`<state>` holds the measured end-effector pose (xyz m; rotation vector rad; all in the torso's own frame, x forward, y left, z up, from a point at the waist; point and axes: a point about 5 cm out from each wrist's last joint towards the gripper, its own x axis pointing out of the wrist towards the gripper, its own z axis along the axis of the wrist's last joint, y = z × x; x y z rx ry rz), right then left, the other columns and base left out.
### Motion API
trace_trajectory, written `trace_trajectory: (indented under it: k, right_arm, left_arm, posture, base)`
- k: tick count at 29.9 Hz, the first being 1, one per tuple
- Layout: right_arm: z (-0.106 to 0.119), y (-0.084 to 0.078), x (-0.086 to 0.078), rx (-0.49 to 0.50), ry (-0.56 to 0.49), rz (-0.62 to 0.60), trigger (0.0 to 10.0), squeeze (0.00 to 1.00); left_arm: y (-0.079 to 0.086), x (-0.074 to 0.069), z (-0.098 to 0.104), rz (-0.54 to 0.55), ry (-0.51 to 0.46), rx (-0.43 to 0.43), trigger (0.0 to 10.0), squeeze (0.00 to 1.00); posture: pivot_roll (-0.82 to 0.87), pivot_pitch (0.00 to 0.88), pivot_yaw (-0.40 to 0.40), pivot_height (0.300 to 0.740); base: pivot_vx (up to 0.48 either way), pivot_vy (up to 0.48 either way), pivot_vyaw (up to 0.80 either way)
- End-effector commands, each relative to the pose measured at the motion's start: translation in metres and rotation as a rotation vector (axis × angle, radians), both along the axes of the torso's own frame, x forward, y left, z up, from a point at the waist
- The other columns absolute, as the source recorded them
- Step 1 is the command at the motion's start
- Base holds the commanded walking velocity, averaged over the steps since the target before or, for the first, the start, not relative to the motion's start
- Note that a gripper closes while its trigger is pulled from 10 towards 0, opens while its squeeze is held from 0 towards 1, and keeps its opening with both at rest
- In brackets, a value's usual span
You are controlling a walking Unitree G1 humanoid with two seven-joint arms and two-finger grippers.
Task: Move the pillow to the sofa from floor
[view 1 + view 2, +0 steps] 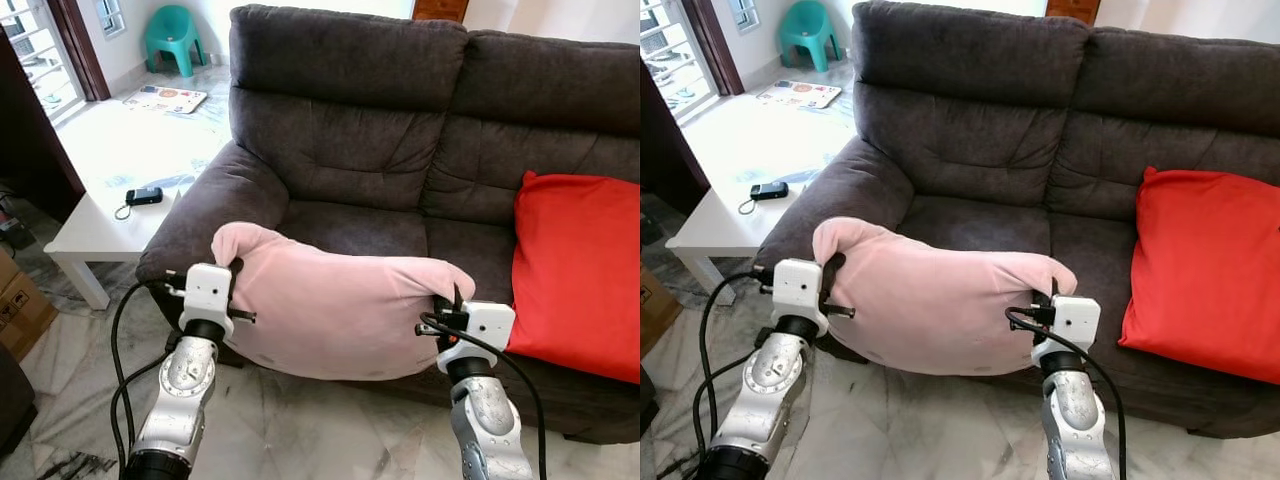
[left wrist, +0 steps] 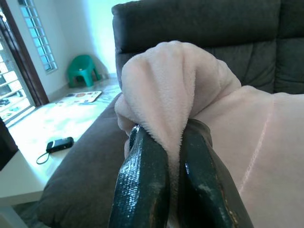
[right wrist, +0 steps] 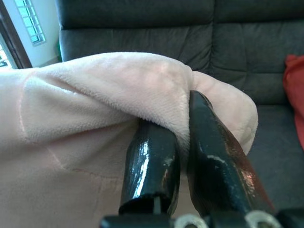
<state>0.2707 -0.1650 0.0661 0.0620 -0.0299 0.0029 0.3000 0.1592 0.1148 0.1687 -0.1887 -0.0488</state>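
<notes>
Left eye view: The pink pillow [image 1: 340, 315] hangs off the floor between 2 grippers, its long axis running side to side, level with the front edge of the sofa [image 1: 350, 130]. The left gripper [image 1: 236, 290] pinches one end and the right gripper [image 1: 447, 305] pinches the other, so neither arm is nearer. The empty seat cushion lies straight ahead of the fingers, beyond the pillow. A red cushion [image 1: 578, 275] occupies the seat beyond the right gripper. A white table [image 1: 95, 235] stands off past the left gripper, a small black device [image 1: 143, 196] lying on it.

Right eye view: The same hold shows, the pillow sagging in the middle between the 2 pinch points and overlapping the seat's front edge.

Left wrist view: Both fingers [image 2: 142, 185] are clamped on a bunched fold of pink plush, which rises beyond the fingertips. The sofa back stands farther ahead.

Right wrist view: The 2 fingers [image 3: 152, 166] are closed on a gathered edge of the pillow, its bulk stretching away to one side. Dark seat cushion lies ahead. Judged from this, a forward carry over the seat would place the pillow.
</notes>
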Motion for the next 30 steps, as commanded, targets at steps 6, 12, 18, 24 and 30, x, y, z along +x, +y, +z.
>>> trace_trajectory:
  k: [6,12,18,24,30]
  right_arm:
    - [0.0233,-0.0143,0.0057,-0.002,-0.086,-0.061,10.0,0.0]
    - [0.0239,-0.0134,0.0052,0.013,-0.082,-0.066,10.0,0.0]
    - [0.0233,-0.0108,0.0064,0.027,-0.064,-0.062,10.0,0.0]
    - [0.0252,-0.0131,0.0057,0.018,-0.067,-0.073,10.0,0.0]
    - [0.0261,-0.0155,0.0059,0.02,-0.063,-0.081,10.0,0.0]
  left_arm:
    - [0.0107,0.0001,0.0075,0.054,-0.019,-0.01,10.0,0.0]
    - [0.0103,-0.0009,0.0078,0.051,-0.012,-0.014,10.0,0.0]
    - [0.0119,-0.0025,0.0074,0.051,-0.006,-0.015,10.0,0.0]
    - [0.0088,-0.0047,0.0066,0.035,-0.003,-0.015,10.0,0.0]
    - [0.007,-0.0062,0.0072,0.025,-0.006,-0.025,10.0,0.0]
  posture:
    - [0.07,0.0,-0.081,0.74]
    - [0.07,0.0,-0.079,0.74]
    - [0.07,0.0,-0.079,0.74]
    - [0.07,0.0,-0.08,0.74]
    - [0.07,0.0,-0.08,0.74]
  base:
    - [0.0,0.48,0.0]
    - [0.0,0.48,0.0]
    - [0.0,0.429,-0.23]
    - [0.0,0.0,-0.5]
    - [0.0,0.0,0.0]
